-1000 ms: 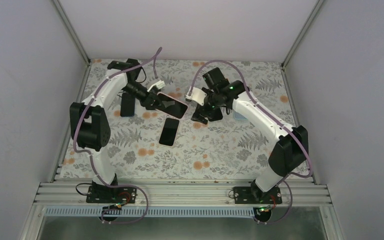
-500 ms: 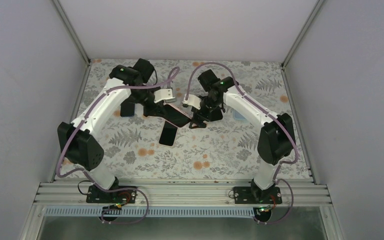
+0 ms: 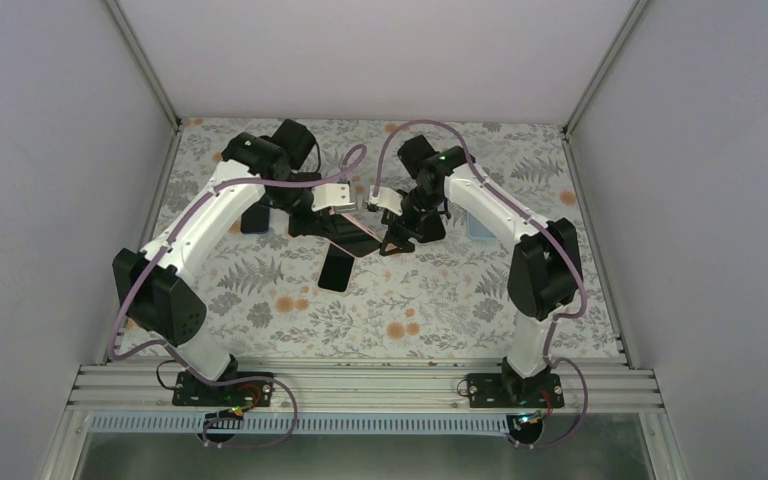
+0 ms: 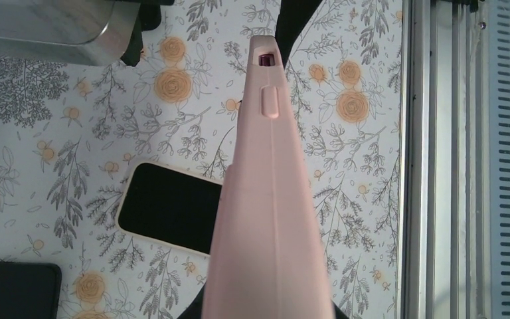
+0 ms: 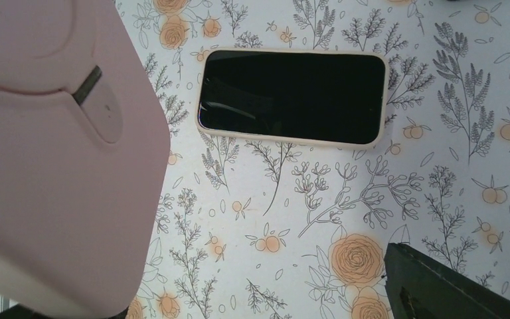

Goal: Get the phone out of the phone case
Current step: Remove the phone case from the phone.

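Two sets of fingers meet over the middle of the flowered table [image 3: 440,290], and the pink phone case [image 4: 269,199] hangs between them, lifted clear of the cloth. My left gripper [image 3: 332,218] is clamped on one end of it, so from my left wrist I look straight down its long side edge: smooth matte pink, a raised oval button bump near the far end, and a small cutout beyond it showing something dark red inside. From above, the phone [image 3: 355,236] shows as a dark face framed by the pink rim, tilted. My right gripper [image 3: 392,236] sits at the case's far end with its fingers spread apart; one dark finger [image 5: 438,286] stands well off the pink back, which carries a curved seam and a slim slot. Below the case a second handset in a cream case [image 5: 292,96] lies flat, screen up. A dark slab [image 4: 13,289] lies further left.
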You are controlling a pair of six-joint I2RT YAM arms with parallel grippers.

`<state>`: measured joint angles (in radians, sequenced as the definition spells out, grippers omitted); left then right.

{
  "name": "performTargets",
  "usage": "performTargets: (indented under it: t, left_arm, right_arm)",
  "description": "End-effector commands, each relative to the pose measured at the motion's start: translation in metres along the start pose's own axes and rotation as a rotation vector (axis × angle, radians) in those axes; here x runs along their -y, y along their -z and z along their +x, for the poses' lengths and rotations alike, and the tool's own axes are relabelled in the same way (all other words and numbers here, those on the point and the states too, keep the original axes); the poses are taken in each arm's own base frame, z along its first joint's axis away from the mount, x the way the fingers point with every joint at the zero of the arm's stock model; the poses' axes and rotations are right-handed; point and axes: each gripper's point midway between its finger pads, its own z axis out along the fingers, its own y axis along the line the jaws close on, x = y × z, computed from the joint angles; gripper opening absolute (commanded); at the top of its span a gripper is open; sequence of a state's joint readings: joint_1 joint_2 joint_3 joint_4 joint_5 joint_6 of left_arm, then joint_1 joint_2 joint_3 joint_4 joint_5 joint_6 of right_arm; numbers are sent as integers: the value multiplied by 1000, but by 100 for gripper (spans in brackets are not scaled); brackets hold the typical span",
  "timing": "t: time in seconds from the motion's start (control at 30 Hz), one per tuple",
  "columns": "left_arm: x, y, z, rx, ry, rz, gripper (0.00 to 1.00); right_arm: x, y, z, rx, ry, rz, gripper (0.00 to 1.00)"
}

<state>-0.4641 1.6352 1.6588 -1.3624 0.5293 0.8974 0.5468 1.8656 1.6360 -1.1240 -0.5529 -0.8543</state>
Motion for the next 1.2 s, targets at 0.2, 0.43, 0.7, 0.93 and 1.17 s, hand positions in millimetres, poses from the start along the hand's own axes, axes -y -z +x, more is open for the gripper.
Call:
performTargets:
  t: [0.2, 0.43, 0.7, 0.93, 1.17]
  left_arm:
    - [7, 6, -18, 53, -37, 9, 2]
    - [22, 0, -27, 82, -57, 64, 2]
    - [36, 2, -30, 103, -84, 86, 2]
    - [48, 0, -36, 127, -103, 125, 2]
    - [54, 3, -36, 131, -116, 121, 2]
  right_arm:
    - [18, 3, 3, 48, 3, -13, 87]
    - [36, 6, 0, 51, 4, 14, 85]
    - [66, 14, 11, 20, -7, 82, 86]
    - [92, 20, 11, -2, -10, 150, 85]
    - [106, 22, 17, -45, -10, 193, 84]
